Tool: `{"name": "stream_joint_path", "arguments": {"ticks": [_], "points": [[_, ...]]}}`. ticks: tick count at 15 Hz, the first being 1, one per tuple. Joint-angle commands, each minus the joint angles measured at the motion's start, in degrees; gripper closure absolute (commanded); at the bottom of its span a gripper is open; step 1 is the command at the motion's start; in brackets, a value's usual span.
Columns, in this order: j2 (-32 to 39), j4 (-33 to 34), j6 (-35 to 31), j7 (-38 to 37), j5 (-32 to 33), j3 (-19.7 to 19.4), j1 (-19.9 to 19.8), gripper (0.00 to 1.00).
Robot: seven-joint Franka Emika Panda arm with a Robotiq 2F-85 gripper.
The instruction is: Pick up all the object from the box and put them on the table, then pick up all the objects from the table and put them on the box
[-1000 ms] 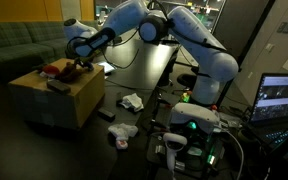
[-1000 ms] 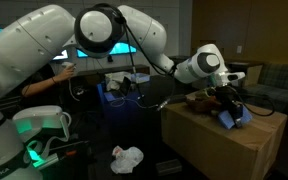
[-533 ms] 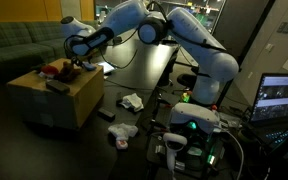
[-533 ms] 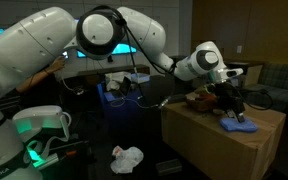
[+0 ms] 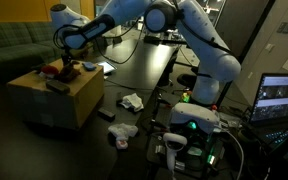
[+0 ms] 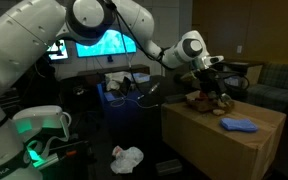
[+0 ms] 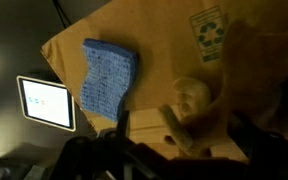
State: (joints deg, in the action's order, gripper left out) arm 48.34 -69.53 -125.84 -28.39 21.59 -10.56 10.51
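On the tan cardboard box the pale-blue sponge now lies delivered. My pincer, released and empty, has lifted clear.

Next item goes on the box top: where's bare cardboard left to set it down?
Bare cardboard between the blue sponge and the pile of small items, and on the box corner beyond the sponge. Crowded around that pile, under the gripper.
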Motion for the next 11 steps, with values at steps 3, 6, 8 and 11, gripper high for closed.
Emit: {"name": "stream_joint_path", "arguments": {"ticks": [3,6,8,11], "points": [[-17.3,-18.9,0.7,11.2,-7.5,7.2,-1.5,0.00],[-25.1,-27.2,2.8,11.4,-10.1,8.6,-1.3,0.00],[-30.3,-32.9,2.9,9.0,-10.7,9.0,-0.8,0.00],[-28.3,-30.5,3.4,8.4,-9.7,9.5,-1.1,0.00]]}}
